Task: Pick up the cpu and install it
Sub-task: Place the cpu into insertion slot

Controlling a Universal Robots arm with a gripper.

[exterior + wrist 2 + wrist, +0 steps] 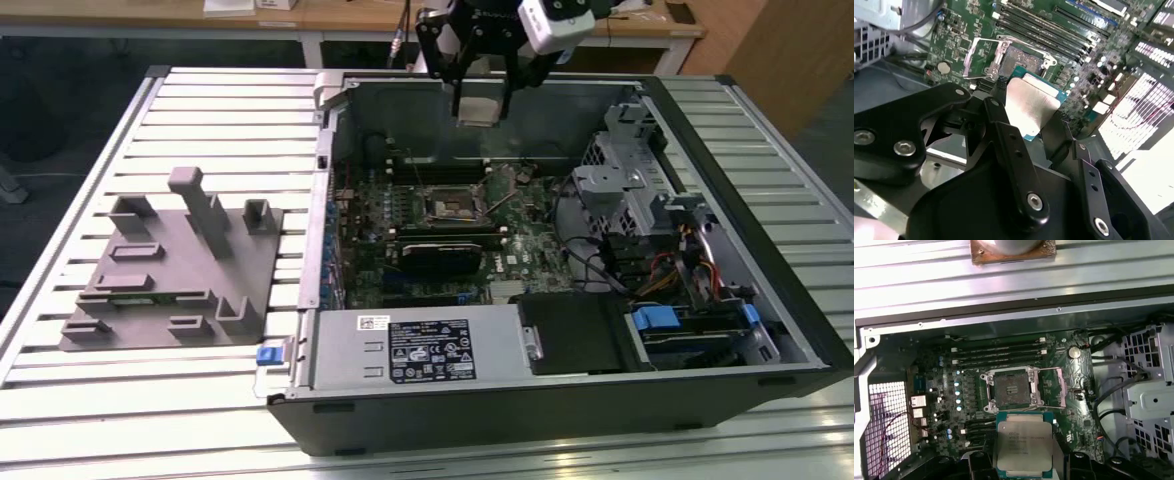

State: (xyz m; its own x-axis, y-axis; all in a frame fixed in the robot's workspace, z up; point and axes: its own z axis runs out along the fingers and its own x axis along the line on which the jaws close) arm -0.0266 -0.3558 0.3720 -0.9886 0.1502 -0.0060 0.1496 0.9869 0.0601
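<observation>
Claw (1030, 117) is clenched on the cpu (1023, 447), fingers (1004, 135) pinching two opposite edges, silvery lid visible in both wrist views. It hangs in the air over the far part of the open PC case (534, 425), clear of the motherboard (400, 230), with the cpu socket (1011, 390) below it, contacts bare and retention frame flipped open. Grey fixture (174, 265) lies on the slatted surface (160, 410) at the exterior view's left of the case, well apart from the claw.
</observation>
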